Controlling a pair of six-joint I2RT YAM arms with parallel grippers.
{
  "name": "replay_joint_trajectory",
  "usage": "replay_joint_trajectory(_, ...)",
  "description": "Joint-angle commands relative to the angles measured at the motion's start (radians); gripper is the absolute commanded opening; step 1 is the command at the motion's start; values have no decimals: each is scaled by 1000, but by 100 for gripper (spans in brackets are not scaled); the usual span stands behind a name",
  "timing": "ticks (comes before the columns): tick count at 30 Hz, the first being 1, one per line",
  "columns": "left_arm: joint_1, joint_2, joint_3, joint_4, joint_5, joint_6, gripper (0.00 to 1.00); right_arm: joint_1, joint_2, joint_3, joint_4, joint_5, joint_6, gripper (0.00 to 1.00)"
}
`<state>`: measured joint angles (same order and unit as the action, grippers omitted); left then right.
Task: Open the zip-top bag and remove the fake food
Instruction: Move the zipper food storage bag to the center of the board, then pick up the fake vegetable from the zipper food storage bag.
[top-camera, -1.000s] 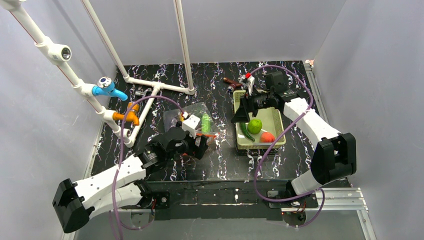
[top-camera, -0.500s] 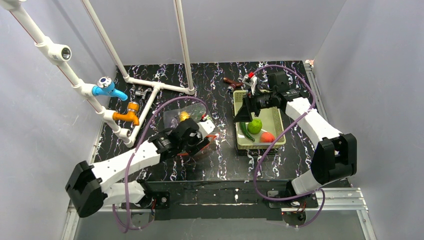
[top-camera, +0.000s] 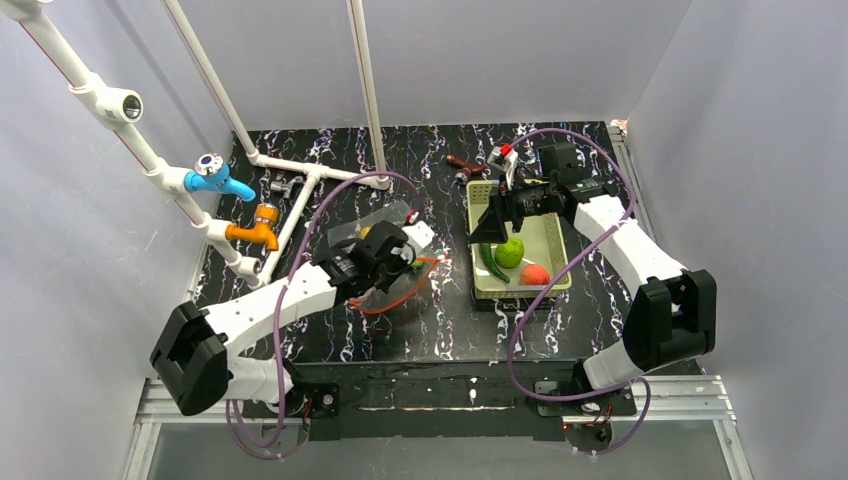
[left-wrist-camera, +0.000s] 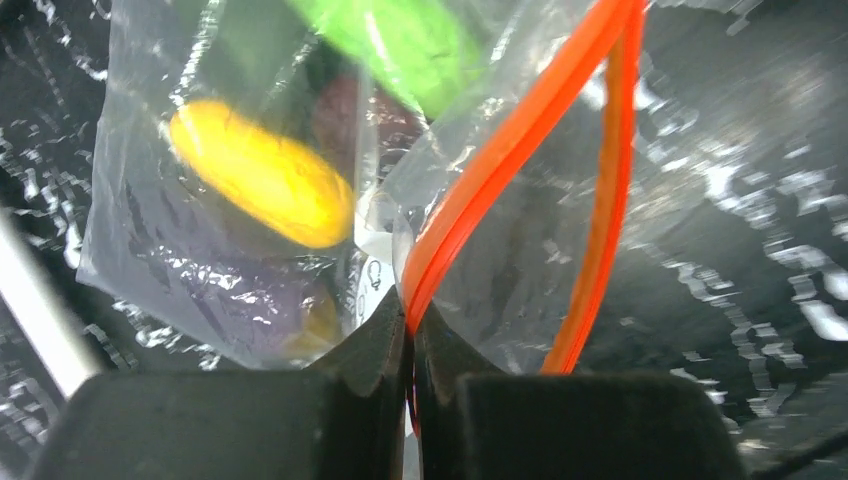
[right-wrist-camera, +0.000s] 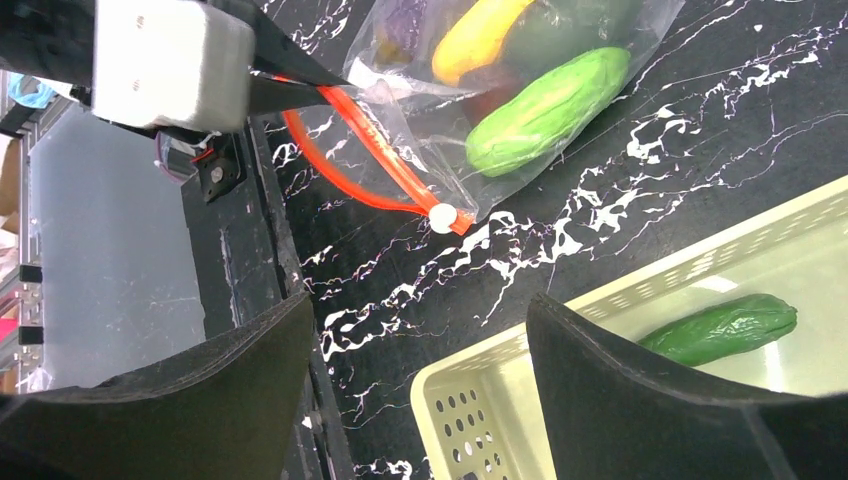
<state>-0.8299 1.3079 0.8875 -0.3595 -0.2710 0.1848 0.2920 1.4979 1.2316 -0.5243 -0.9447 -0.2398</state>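
At the far left, a white plastic pipe frame carrying a blue tap and an orange tap stands on the black marbled table.

Just right of the frame, the left gripper is fully closed. Its two black fingers pinch the red-orange zipper strip of the clear crinkly zip-top bag. The bag lies on the table near its middle, between the pipe frame and the basket. The strip bows out in an open loop, with the white slider tab at its end.

The bag holds a yellow oblong piece, a light green cucumber-shaped piece and a purple piece. A dark item between them is too blurred to identify.

To the right, apart from the bag, sits the yellow-green perforated plastic basket. It contains a dark green plastic cucumber, a green round fruit and a red-orange tomato. The right gripper hangs over the basket's left side, fingers spread wide and holding nothing.

A brown object with a handle lies beyond the basket's far left corner.
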Motion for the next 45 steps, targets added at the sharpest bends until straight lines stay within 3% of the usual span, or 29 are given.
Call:
replay_joint_trajectory(1, 4, -85, 75, 40, 148, -224, 0, -12, -37, -3, -5, -20, -14, 84)
replay_joint_trajectory(2, 6, -83, 86, 53, 161, -283, 0, -15, -37, -3, -6, 75, -14, 84)
replay_joint_trajectory(3, 8, -75, 97, 69, 170, -331, 0, -17, -39, -3, -5, -39, -14, 84)
replay_joint_trajectory(9, 36, 28, 165, 124, 211, -562, 0, -36, -45, -4, -3, -55, -14, 84)
replay_joint_trajectory(15, 47, 119, 223, 90, 196, -593, 1, -50, -44, -7, -2, -55, -14, 84)
replay_joint_trajectory(19, 54, 191, 197, 83, 245, -626, 14, -51, -45, -6, -3, -55, -14, 84)
replay_joint_trajectory(22, 55, 202, 152, 133, 270, -692, 31, -55, -48, -6, -3, -55, -14, 84)
replay_joint_trajectory(23, 54, 194, 134, 150, 270, -717, 35, -57, -47, -6, -3, -55, 113, 84)
replay_joint_trajectory(24, 54, 182, 122, 163, 266, -740, 40, -58, -48, -6, -3, -55, 4, 84)
replay_joint_trajectory(26, 51, 147, 107, 168, 247, -775, 48, -60, -47, -6, -3, -55, -12, 84)
replay_joint_trajectory(29, 13, 74, 102, 163, 185, -790, 61, -62, -49, -6, -4, -55, -12, 84)
replay_joint_trajectory(31, -63, 36, 120, 125, 80, -799, 72, -65, -51, -4, -4, -55, -12, 84)
replay_joint_trajectory(33, -140, 22, 155, 68, -34, -812, 76, -70, -53, -3, -5, -55, -12, 84)
replay_joint_trajectory(36, -258, 25, 178, 46, -212, -875, 69, -86, -60, -3, -5, -55, -12, 84)
replay_joint_trajectory(37, -296, 38, 184, 44, -281, -904, 57, -92, -61, -3, -6, -55, -12, 84)
replay_joint_trajectory(38, -329, 61, 198, 40, -330, -923, 40, -100, -63, -3, -4, -55, -12, 84)
replay_joint_trajectory(39, -358, 93, 218, 29, -382, -945, 30, -107, -63, -3, -3, 62, -12, 84)
replay_joint_trajectory(40, -376, 129, 239, 20, -441, -963, 24, -118, -64, -3, -4, -49, -12, 84)
replay_joint_trajectory(42, -393, 209, 300, -8, -518, -1005, 19, -132, -65, -3, -3, -63, -12, 84)
replay_joint_trajectory(45, -392, 363, 395, -67, -648, -1080, 21, -150, -67, -6, 0, -63, -12, 84)
